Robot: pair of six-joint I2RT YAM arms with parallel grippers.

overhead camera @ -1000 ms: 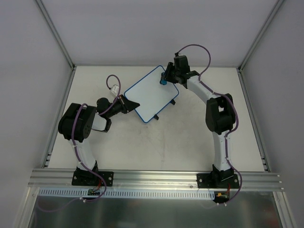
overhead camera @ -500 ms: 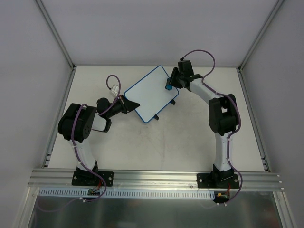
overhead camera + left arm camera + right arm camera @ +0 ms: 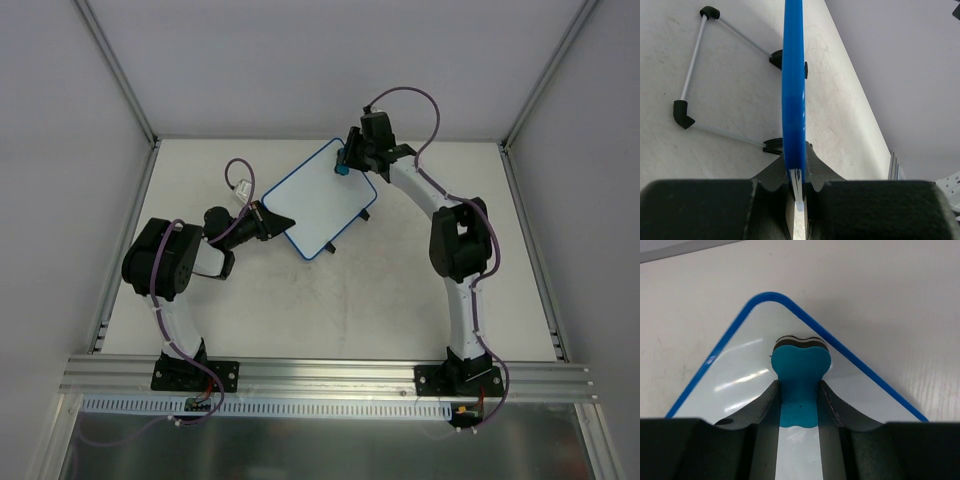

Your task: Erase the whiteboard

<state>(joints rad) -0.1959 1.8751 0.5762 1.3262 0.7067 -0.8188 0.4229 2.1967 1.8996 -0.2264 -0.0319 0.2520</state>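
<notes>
Right gripper (image 3: 345,165) has swung back from the 3 o'clock edge of the whiteboard (image 3: 320,200) to its 1 o'clock corner, carrying the blue eraser (image 3: 801,365) with it (a return stroke, I judge).

Left gripper (image 3: 796,175): jaws pinched tight on the blue rim at the board's 9 o'clock edge, steadying it.

Whiteboard: at 11 o'clock of table (image 3: 400,290) centre, propped on its wire stand (image 3: 695,60).

Right jaws clamped on the eraser; dark felt face appears to be pressed to the white surface just inside the corner. No writing visible, so wiping looks nearly complete.

Likely lab: aluminium rail (image 3: 320,372), white walls (image 3: 300,60).
</notes>
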